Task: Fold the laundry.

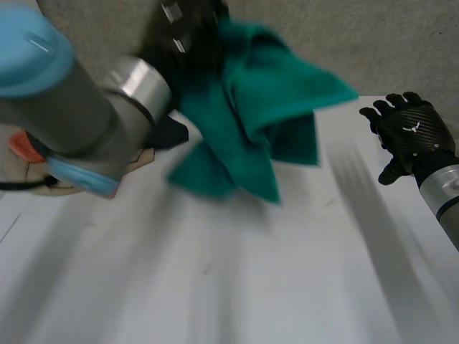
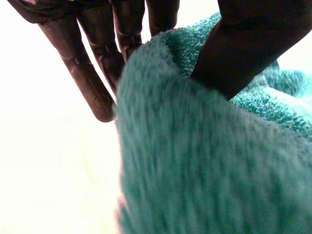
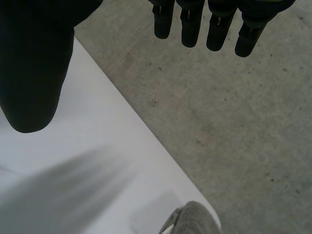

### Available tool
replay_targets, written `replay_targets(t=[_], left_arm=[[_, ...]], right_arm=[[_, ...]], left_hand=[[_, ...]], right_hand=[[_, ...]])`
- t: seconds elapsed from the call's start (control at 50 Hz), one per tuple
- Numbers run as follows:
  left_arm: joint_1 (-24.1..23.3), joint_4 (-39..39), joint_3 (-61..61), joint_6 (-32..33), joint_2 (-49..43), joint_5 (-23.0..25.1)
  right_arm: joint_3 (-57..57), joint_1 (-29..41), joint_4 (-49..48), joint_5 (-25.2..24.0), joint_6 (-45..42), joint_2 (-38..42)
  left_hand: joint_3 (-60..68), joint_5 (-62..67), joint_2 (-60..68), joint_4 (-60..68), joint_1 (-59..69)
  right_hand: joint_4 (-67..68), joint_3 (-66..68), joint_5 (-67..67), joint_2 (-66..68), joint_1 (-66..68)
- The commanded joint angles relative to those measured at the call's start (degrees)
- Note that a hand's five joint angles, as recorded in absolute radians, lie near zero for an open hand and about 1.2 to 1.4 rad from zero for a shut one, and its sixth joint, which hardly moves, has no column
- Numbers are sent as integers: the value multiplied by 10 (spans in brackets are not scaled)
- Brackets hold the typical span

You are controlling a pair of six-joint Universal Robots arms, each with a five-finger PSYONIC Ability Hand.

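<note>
Though mostly hidden — left hand [image 2: 246, 46] tight on green towel [image 1: 262, 107].

A teal-green terry towel [image 1: 262, 115] hangs bunched in loose, drooping folds over the far part of the table [image 1: 251, 287], its upper part pinched between thumb and fingers of the left robot hand [image 2: 243, 48], its corners dangling.

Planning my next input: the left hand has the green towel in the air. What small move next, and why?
Probably lower the left hand until the green towel touches the table. The towel hangs bunched from that hand's pinch, off the surface, while the right hand is open and empty near the table's right edge.
</note>
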Motion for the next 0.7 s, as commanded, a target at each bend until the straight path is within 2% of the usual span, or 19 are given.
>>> replay_targets(t=[0.02, 0.16, 0.18, 0.22, 0.24, 0.32, 0.38, 0.5, 0.56, 0.7], left_arm=[[-31, -72, -25, 89, -132, -4], [-41, -103, -58, 105, -123, -7], [-40, -105, -62, 105, -109, -6], [-39, -107, -73, 107, -78, -8], [-35, -107, -87, 108, -50, -8], [-26, -104, -128, 108, 16, -14], [-25, -105, -153, 108, 52, -33], [-29, -102, -258, 101, 113, -122], [-35, -95, -312, 95, 123, -158], [-54, -57, -360, 61, 107, -169]], right_arm=[[-8, -28, 30, -4, 27, 1], [-33, -36, 84, -12, 30, 9], [-35, -36, 90, -16, 30, 10], [-43, -36, 113, -37, 32, 15], [-47, -36, 121, -47, 33, 19], [-74, -32, 174, -92, 59, 50], [-103, -30, 210, -107, 94, 75], [-154, -22, 230, -108, 128, 142], [-178, 6, 226, -109, 130, 180], [-243, 57, 224, -106, 131, 255]], left_hand=[[117, 135, 115, 114, 173], [117, 135, 115, 114, 173], [59, 77, 57, 56, 115], [-142, -124, -145, -146, -86], [-305, -287, -307, -308, -249], [-422, -404, -425, -425, -366], [-448, -430, -450, -451, -391], [-449, -431, -452, -453, -393], [-441, -423, -443, -444, -385], [-401, -383, -403, -404, -344]], right_hand=[[-20, -20, -28, -19, -28], [-20, -20, -28, -19, -28], [-20, -20, -28, -19, -28], [-20, -20, -28, -19, -28], [-20, -20, -28, -19, -28], [-20, -20, -28, -19, -28], [-20, -20, -28, -19, -28], [-20, -20, -28, -19, -28], [-20, -20, -28, -19, -28], [52, 53, 45, 54, 45]])
